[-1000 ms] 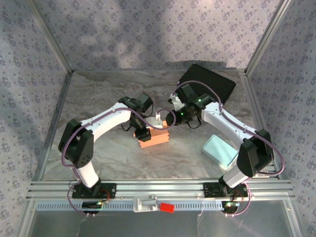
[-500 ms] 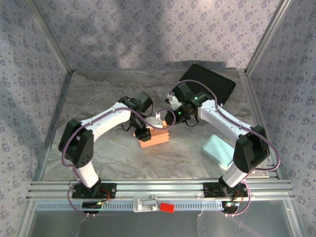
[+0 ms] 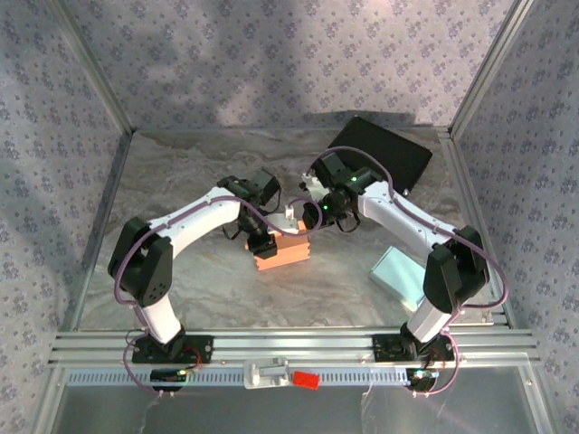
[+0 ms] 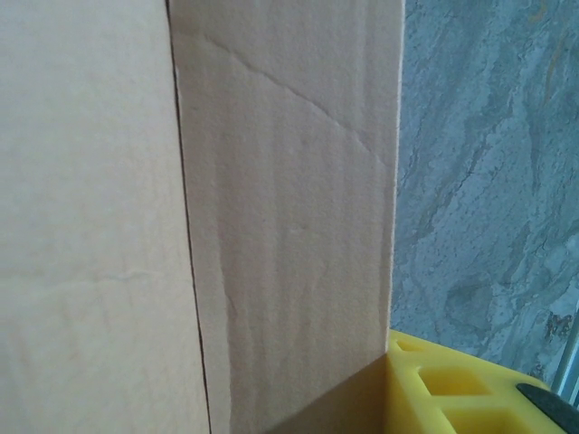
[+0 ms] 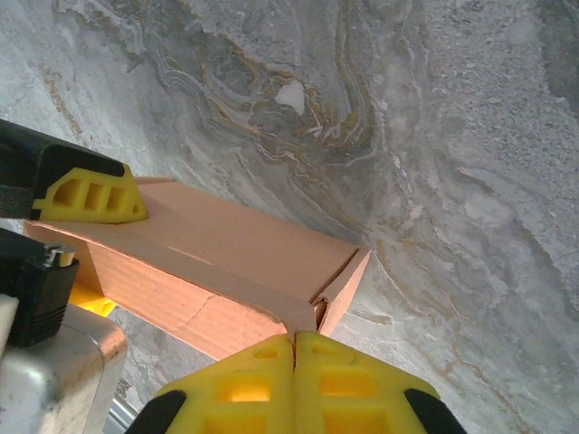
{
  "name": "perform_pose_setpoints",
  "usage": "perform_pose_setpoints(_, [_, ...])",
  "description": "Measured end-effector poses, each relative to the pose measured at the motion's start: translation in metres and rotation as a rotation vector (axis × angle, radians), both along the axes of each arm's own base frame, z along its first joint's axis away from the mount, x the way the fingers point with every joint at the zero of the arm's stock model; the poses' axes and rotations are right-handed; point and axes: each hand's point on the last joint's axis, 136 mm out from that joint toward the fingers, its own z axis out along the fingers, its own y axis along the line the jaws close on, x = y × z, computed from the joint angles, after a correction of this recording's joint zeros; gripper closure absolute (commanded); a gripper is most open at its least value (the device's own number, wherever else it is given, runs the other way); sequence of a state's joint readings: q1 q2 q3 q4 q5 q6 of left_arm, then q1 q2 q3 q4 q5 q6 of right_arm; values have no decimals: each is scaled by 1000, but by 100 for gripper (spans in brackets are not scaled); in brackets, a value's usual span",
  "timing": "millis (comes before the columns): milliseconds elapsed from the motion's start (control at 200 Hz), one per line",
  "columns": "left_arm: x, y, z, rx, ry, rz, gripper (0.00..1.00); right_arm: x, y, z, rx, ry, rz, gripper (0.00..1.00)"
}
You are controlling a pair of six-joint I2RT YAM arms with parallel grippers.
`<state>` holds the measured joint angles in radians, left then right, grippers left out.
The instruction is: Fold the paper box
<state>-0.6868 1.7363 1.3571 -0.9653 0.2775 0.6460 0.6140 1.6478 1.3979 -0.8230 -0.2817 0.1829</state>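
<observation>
Midway through the fold, seemingly. Orange paper box [image 3: 282,250] at mid-bench [image 3: 181,181], walls up, one end not yet closed. Left fingers [image 5: 90,197] part-open, clamped across one side of the box, steadying it. Right fingers [image 5: 348,371] pressed fully together, apparently pinching the thin end flap [image 5: 282,309] at that open end. Next, probably: swing that flap inward and tuck it, keeping the left hold firm against sliding or crushing.
</observation>
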Motion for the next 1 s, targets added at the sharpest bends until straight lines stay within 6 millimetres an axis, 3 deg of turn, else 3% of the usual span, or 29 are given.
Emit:
perform_pose_setpoints(230, [5,-2,-1,-9,20,38,58,3,-1,-2,-38,-24,-39,100])
perform_pose_setpoints(615, [8,-1,1,-30,51,99,56,-1,2,-4,-32,-111,-261,100])
perform_pose_setpoints(999, [13,-1,2,-45,44,115,56,-4,0,-6,7,-200,-309,100])
